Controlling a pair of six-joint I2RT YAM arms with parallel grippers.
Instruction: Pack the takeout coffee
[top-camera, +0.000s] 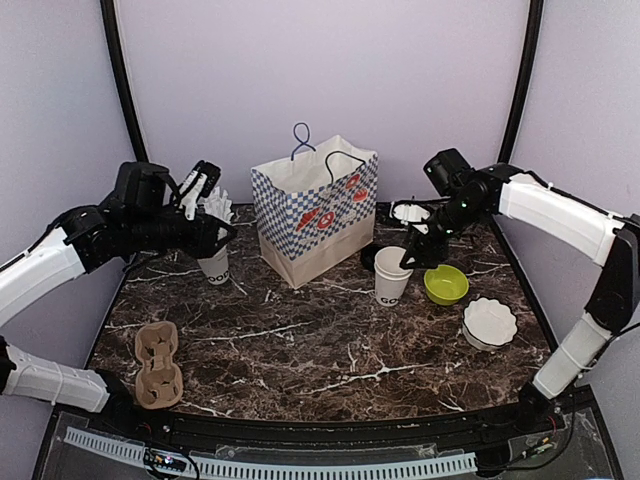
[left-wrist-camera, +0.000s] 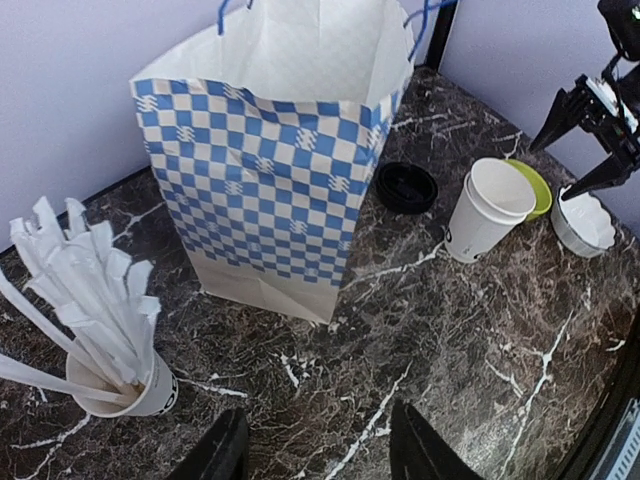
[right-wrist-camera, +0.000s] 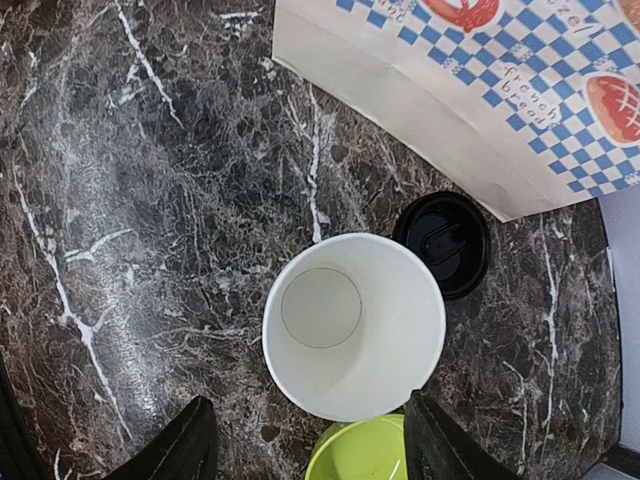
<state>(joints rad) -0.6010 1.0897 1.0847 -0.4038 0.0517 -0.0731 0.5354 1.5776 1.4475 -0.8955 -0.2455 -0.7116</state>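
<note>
Right wrist view looks straight down into a stack of two white cups. It stands upright and empty, with no lid on, right of the table's (top-camera: 330, 350) middle and toward its far edge. The right claw (right-wrist-camera: 310, 398) hovers above it with its jaws apart and gripping nothing. One black lid (right-wrist-camera: 445, 243) lies flat just beside the stack, by the base of the single blue-checked paper bag (right-wrist-camera: 480, 90). One lime-green bowl (right-wrist-camera: 365, 455) sits close against the stack's other side; whether they touch I cannot tell.

The step in hand looks like taking hold of one of these cups or lidding it. To do that well, the jaws should come down squarely either side of the wall, below the rim. They should squeeze only lightly so the paper does not buckle, and keep clear of the bowl and the lid.

The left claw (left-wrist-camera: 320, 410) is also open and empty, above one cup stuffed with white straws (left-wrist-camera: 120, 385) near the far left corner. Further out are one white scalloped bowl (top-camera: 490, 322) toward the right edge and one brown cardboard carrier (top-camera: 158, 365) with two wells near the near left corner. A second coffee cup is nested with the first.
</note>
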